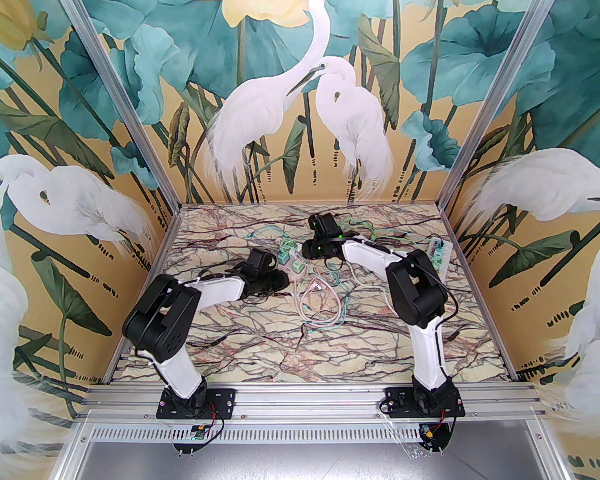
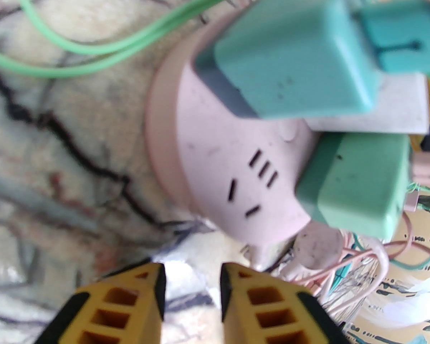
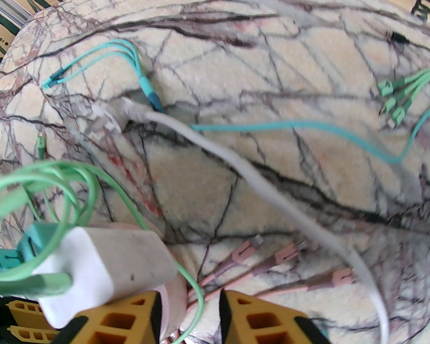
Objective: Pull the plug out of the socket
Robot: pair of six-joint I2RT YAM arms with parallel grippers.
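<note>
Pink socket [image 2: 215, 163] bearing teal, green and white plugs [image 2: 290, 56] lies between the narrowly parted left claw [image 2: 192, 281] and right claw [image 3: 190, 314], amid tangled cables [image 3: 258, 183].

Bright, even light fills the enclosure in the overhead view, where the marbled bench [image 1: 240, 348] is sharp and the arms [image 1: 180, 313] cast only faint, soft shadows. The frame rails [image 1: 130, 103] splay outward toward the picture's edges. At the left wrist, the pink socket [image 2: 215, 149] and teal plug [image 2: 294, 56] lie close to the lens and blur, while the yellow fingers [image 2: 122, 299] look crisper. At the right wrist, fisheye distortion curves the bench into a dome, and the white plug [image 3: 104, 260] and green cable [image 3: 75, 177] smear softly at lower left.
</note>
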